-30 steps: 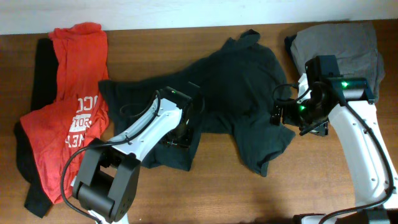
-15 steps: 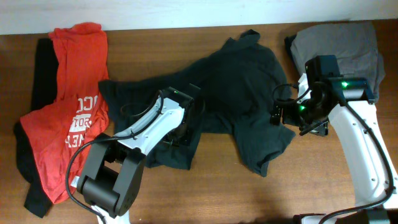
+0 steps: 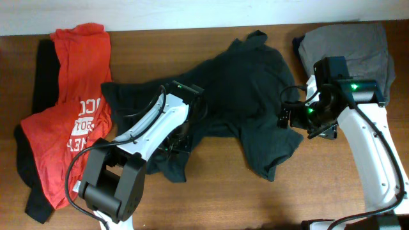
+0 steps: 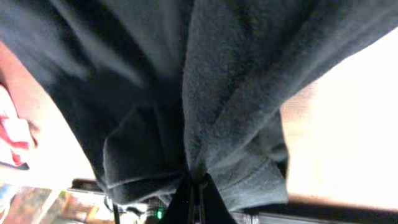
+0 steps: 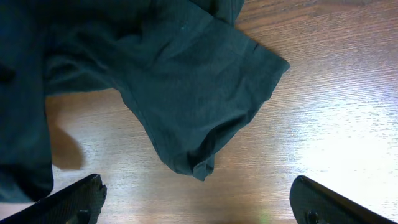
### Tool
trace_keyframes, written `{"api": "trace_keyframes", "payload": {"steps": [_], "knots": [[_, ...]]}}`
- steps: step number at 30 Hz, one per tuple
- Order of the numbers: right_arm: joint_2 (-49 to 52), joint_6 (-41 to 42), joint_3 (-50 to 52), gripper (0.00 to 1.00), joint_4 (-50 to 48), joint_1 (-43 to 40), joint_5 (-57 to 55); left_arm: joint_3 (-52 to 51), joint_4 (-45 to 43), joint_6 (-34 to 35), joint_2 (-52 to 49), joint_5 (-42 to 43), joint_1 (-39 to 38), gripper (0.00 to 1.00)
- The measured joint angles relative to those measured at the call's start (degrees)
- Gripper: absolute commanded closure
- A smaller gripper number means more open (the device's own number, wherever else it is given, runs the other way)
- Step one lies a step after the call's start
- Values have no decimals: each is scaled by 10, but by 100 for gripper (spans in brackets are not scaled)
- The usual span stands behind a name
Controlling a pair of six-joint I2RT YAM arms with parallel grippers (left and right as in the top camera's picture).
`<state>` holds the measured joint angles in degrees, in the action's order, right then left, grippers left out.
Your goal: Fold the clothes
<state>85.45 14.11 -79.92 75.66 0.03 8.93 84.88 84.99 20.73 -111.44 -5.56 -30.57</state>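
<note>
Only left gripper (image 4: 194, 188) pinches dark T-shirt (image 3: 249, 76) toward front edge of table (image 3: 255, 207), right gripper (image 5: 199, 202) gaping empty: lone pull may twist cloth.

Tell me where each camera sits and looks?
Overhead: above the table, facing straight down; dark T-shirt, red T-shirt, grey garment, left arm and right arm show.
Left wrist: on the left arm, close on the dark T-shirt pinched in the left fingers.
Right wrist: on the right arm, facing down at a sleeve on the table; right fingers apart.
Shared: all show the dark T-shirt.
</note>
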Motion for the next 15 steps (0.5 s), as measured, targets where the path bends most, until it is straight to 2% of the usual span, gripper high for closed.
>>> {"api": "trace_keyframes", "payload": {"steps": [8,15], "knots": [[0,0,0,1,-10,0,0,-7,45,12,0,37,0,99],[0,0,0,1,-17,0,0,-65,67,14,0,54,-7,99]]}}
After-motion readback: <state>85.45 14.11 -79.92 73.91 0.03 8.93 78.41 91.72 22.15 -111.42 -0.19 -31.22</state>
